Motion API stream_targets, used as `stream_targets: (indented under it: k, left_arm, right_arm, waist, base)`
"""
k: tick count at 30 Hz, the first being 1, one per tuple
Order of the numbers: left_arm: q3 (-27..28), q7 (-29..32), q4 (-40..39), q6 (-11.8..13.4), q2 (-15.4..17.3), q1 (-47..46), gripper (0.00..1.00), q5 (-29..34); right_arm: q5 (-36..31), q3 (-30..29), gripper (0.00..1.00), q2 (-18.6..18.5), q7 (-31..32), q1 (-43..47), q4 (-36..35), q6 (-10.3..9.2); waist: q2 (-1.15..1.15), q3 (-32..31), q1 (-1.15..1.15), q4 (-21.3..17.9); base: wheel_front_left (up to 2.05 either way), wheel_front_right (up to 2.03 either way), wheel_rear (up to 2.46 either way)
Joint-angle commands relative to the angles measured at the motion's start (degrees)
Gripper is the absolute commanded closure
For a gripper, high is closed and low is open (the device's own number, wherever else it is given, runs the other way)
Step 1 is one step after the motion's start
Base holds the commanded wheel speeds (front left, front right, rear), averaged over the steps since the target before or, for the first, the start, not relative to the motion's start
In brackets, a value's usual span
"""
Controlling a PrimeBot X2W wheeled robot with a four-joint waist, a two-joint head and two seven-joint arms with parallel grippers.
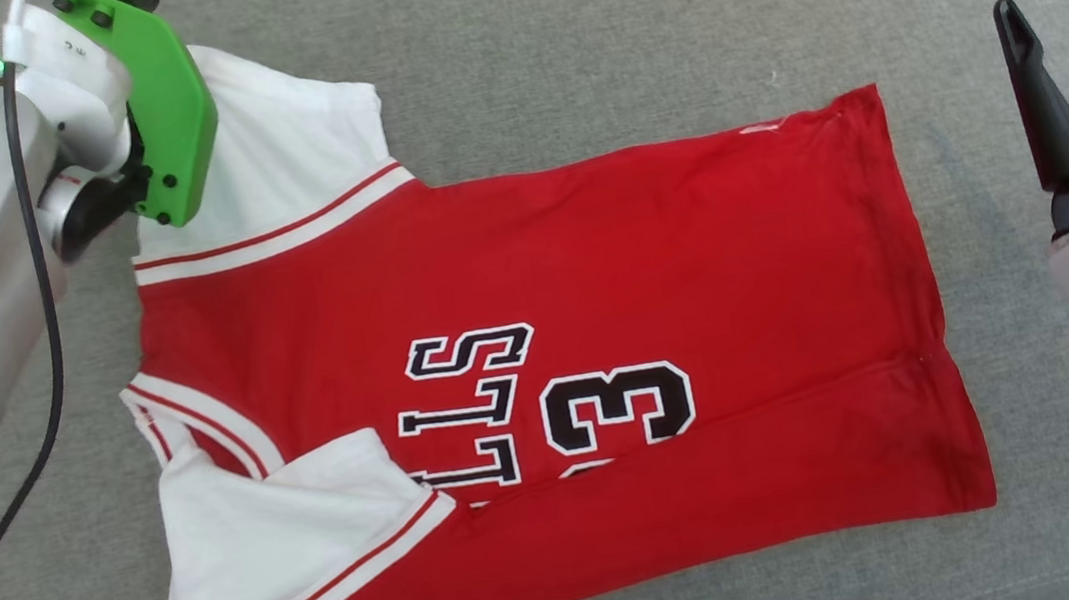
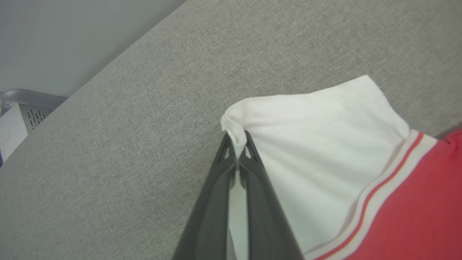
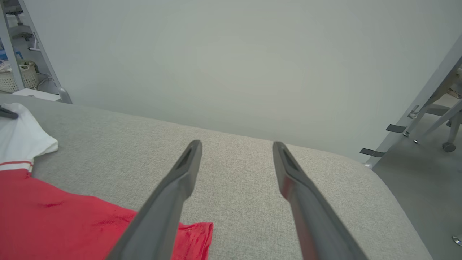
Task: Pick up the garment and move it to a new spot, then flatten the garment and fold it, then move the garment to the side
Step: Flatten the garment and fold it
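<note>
Garment (image 1: 541, 269): flat on the grey bench (image 1: 565, 35) | Feel: soft, light, floppy | Left gripper (image 2: 237, 143): pinching the white sleeve (image 2: 306, 137) corner | Right gripper (image 3: 236, 145): wide open, holding nothing; you could grab the hem.

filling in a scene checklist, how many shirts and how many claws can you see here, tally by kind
shirt: 1
claws: 2 (left claw shut on the shirt, right claw open)
total: 3
</note>
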Motion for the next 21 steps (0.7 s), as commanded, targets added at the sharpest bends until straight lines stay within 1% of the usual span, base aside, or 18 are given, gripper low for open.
stream_targets:
  k: [1,4,7,9,12,14,17,21]
  left_arm:
    - [-0.1,-1.73,-0.41,-0.12,-0.44,1.22,1.0,0.58]
    - [-0.35,-4.7,-1.62,-0.12,-1.02,2.05,1.0,1.1]
    - [-0.62,-6.9,-2.73,-0.12,-1.57,3.04,1.0,1.63]
    - [-0.8,-7.81,-3.55,-0.12,-1.8,3.52,1.0,2.13]
    - [-0.94,-8.6,-4.59,-0.12,-1.92,3.74,1.0,2.46]
    - [-1.02,-8.87,-5.21,-0.12,-2.04,3.67,1.0,2.62]
    - [-1.08,-9.48,-6.04,-0.12,-2.26,3.28,1.0,2.8]
    - [-1.16,-10.17,-6.84,-0.12,-2.77,2.54,1.0,3.29]
  right_arm:
    - [0.7,1.22,0.0,-1.78,2.63,-2.0,0.57,-0.04]
    - [3.79,4.23,0.0,-5.79,9.5,-5.3,2.29,-0.04]
    - [8.15,8.71,0.0,-10.69,19.91,-8.21,5.57,-0.04]
    - [12.35,11.99,0.0,-13.76,27.7,-10.08,7.44,-0.04]
    - [17.23,15.81,0.0,-17.07,37.01,-12.61,9.13,-0.04]
    - [19.96,18.08,0.0,-18.79,41.82,-14.41,9.95,-0.04]
    - [20.99,21.6,0.0,-20.68,46.26,-17.16,11.46,-0.04]
    - [22.06,25.35,0.0,-20.59,49.8,-20.51,15.55,-0.04]
  waist:
    - [0.0,-2.46,-0.01,2.28]
    - [0.0,-3.65,-0.01,3.49]
    - [0.0,-4.69,-0.01,4.68]
    - [0.0,-5.16,-0.01,5.44]
    - [0.0,-5.34,-0.01,6.28]
    - [0.0,-5.18,-0.01,6.91]
    - [0.0,-4.62,-0.01,7.72]
    - [0.0,-3.61,-0.01,8.81]
  base:
    - [0.0,0.0,0.0]
    - [0.0,0.0,0.0]
    - [0.0,0.0,0.0]
    - [0.0,0.0,0.0]
    - [0.0,0.0,0.0]
    - [0.0,0.0,0.0]
    - [0.0,0.0,0.0]
    - [0.0,0.0,0.0]
